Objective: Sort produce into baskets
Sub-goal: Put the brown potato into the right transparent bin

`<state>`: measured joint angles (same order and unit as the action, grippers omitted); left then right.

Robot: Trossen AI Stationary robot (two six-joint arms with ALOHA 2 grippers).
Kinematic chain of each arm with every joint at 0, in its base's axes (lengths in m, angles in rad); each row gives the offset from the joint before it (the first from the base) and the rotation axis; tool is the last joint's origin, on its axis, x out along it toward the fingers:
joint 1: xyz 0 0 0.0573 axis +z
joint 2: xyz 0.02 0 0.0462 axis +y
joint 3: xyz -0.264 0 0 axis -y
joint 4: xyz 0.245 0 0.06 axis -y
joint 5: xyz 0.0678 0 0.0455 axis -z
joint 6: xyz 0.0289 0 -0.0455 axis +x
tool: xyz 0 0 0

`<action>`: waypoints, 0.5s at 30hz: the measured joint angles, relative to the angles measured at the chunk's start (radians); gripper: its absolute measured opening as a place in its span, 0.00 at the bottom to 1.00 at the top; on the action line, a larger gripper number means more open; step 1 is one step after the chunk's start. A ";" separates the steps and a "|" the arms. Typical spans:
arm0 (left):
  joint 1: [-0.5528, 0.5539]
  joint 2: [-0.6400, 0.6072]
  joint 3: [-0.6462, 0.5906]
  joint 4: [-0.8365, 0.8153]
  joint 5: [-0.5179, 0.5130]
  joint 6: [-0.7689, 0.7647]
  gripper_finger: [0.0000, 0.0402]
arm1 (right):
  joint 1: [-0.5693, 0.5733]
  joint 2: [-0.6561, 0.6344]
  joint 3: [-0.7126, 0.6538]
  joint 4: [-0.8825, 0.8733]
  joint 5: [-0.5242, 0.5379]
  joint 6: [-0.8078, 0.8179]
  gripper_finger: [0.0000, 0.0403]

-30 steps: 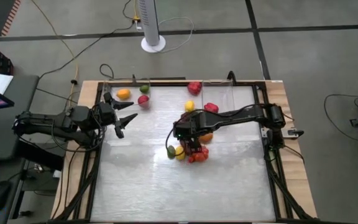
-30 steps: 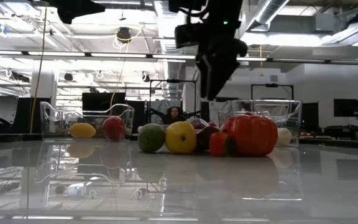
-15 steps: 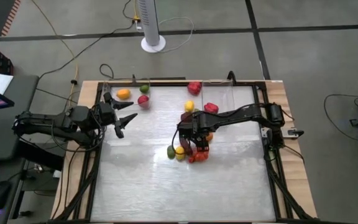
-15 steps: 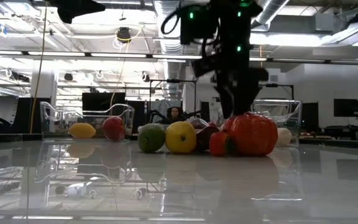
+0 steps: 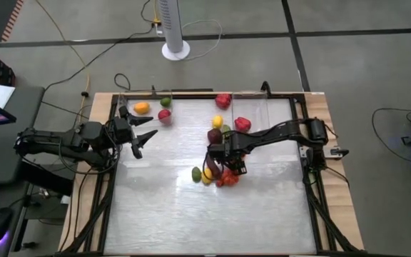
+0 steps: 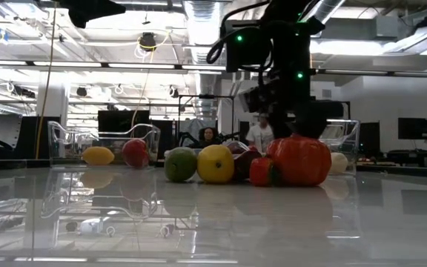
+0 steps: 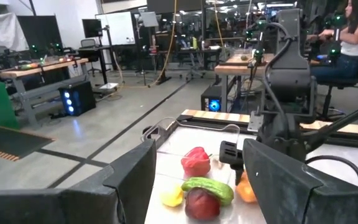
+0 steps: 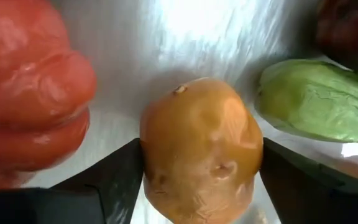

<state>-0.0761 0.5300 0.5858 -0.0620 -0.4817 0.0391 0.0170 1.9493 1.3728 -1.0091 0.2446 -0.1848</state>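
A heap of produce lies mid-table: a lime (image 5: 196, 173), a lemon (image 5: 206, 175), red peppers (image 5: 227, 180), a dark red-purple piece (image 5: 214, 135) and a cucumber (image 8: 316, 102). My right gripper (image 5: 228, 163) is low in the heap and open. Its fingers (image 8: 104, 180) stand on either side of an orange-brown fruit (image 8: 197, 149), which rests on the table. My left gripper (image 5: 138, 140) is open and empty near the table's left edge. Two clear baskets (image 6: 102, 141) (image 6: 328, 133) stand at the far edge. My right gripper comes at the orange-brown fruit from above, with one finger close on each of its sides (image 8: 151, 155). I cannot tell whether the fingers touch it. The fruit lies on the table.
A yellow-orange fruit (image 5: 142, 108), a lime (image 5: 165, 102) and a red piece (image 5: 165, 115) lie at the far left. A red pepper (image 5: 223, 100), a lemon (image 5: 217, 121) and another red piece (image 5: 242, 123) lie at the far middle. The near half of the table is bare.
My right gripper has gone down into the heap and a little toward the table's right edge, coming to stand around the orange-brown fruit. The produce has kept its place.
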 joint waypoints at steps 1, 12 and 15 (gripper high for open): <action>0.000 0.000 0.000 0.000 0.000 0.000 0.57 | 0.004 0.000 -0.004 0.007 0.005 -0.004 0.77; 0.000 0.000 0.000 0.000 0.000 0.000 0.57 | 0.045 0.001 0.114 -0.079 0.015 0.008 0.73; 0.000 0.000 0.000 0.000 0.000 0.000 0.57 | 0.043 0.001 0.194 -0.144 0.042 0.026 0.73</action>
<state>-0.0765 0.5300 0.5858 -0.0617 -0.4816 0.0391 0.0601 1.9503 1.5672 -1.1527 0.2865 -0.1590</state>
